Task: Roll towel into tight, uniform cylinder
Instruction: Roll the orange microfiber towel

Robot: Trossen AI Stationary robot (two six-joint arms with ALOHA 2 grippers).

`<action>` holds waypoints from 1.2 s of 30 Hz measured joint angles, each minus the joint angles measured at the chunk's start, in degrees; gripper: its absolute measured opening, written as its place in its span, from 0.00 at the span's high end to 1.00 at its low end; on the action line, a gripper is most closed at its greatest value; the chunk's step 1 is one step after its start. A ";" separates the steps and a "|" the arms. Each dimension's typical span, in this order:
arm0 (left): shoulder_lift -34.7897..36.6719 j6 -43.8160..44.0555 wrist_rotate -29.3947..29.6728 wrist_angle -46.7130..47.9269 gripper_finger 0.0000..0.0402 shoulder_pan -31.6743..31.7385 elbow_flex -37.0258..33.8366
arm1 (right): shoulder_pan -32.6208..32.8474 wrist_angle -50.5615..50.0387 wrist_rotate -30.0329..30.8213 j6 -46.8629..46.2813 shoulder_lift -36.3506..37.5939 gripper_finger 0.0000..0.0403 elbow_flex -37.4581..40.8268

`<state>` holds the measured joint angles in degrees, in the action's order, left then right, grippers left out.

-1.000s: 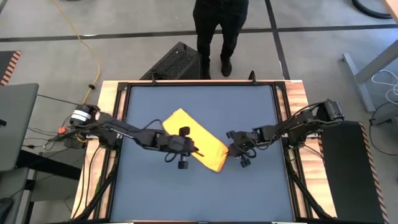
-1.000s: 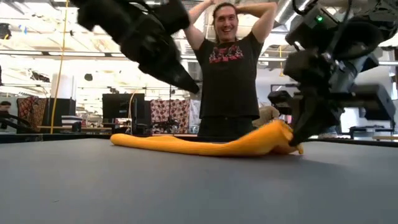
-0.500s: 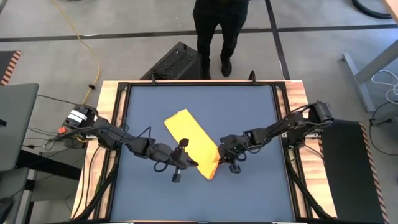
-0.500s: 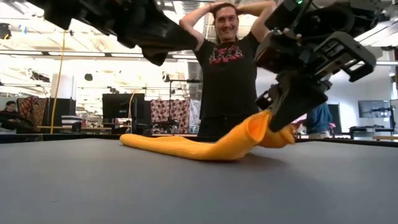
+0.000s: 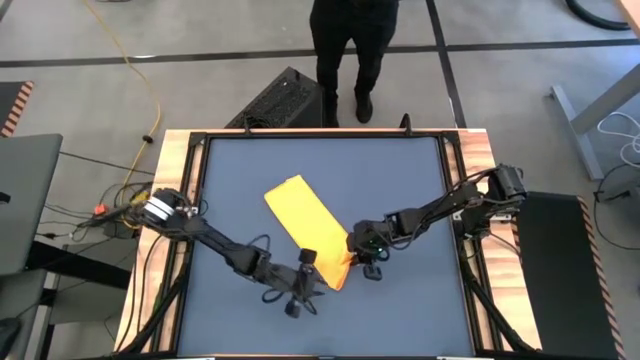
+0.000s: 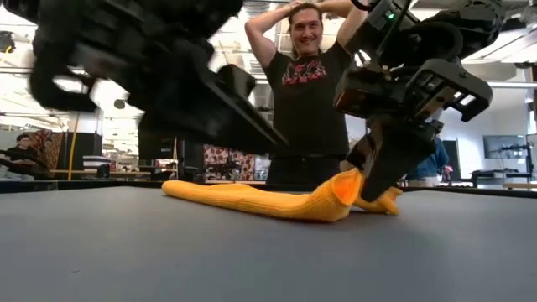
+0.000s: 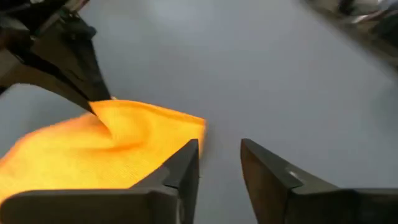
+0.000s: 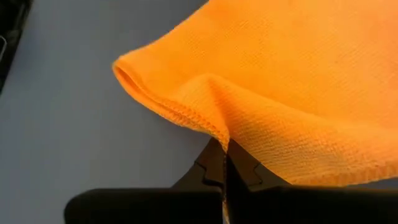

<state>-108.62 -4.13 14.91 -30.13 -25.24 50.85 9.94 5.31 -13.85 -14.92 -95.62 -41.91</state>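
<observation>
The yellow towel (image 5: 308, 222) lies as a folded strip on the dark mat, running slantwise from far left to near right. My right gripper (image 5: 352, 250) is shut on the towel's near end, which stands raised (image 6: 340, 195) while the rest of the towel lies flat (image 6: 243, 198). My left gripper (image 7: 219, 163) is open just beside the towel's near corner (image 7: 186, 124). Nothing is between its fingers. In the high view it (image 5: 312, 284) is on the near-left side of that end. My right gripper pinches the towel's hemmed edge (image 8: 214, 127) at the near end between its two shut fingers. It comes from the table's right, slanting down. That end is lifted off the mat and bulges into a soft hump. The far part of the towel rests on the mat.
A black frame (image 5: 185, 200) borders the mat. A person (image 5: 352, 50) stands beyond the table's far edge, hands on head in the low view. Bare mat lies to the towel's far right (image 5: 400, 180) and near side (image 5: 390, 320).
My right gripper has moved toward the table's left and near edge, dragging the towel's near end with it. That end has swung and humped up; the far end has stayed put. My left gripper has moved toward the near edge, to the towel's near corner.
</observation>
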 joint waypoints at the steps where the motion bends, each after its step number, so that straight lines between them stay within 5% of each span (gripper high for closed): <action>1: -1.33 -0.57 1.50 0.02 0.69 0.01 1.64 | 0.09 -1.18 -0.01 -0.08 0.21 0.95 -0.03; 12: -5.86 0.92 5.47 17.68 0.65 1.45 14.32 | 0.21 -3.29 0.00 0.47 0.38 0.94 0.02; 27: -10.45 6.87 -2.66 17.17 0.65 2.70 15.06 | -0.25 -3.09 0.13 1.91 0.38 0.94 0.01; 31: -10.49 6.66 -0.88 16.49 0.66 2.76 15.04 | -0.32 -3.40 0.13 1.86 0.38 0.94 0.00; 36: -10.49 7.75 1.45 16.40 0.80 2.87 15.04 | -0.03 -5.08 -0.99 1.41 0.38 0.94 0.00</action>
<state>-119.11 3.62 16.36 -13.73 -22.37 65.89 9.92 0.23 -14.84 -13.52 -95.24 -41.91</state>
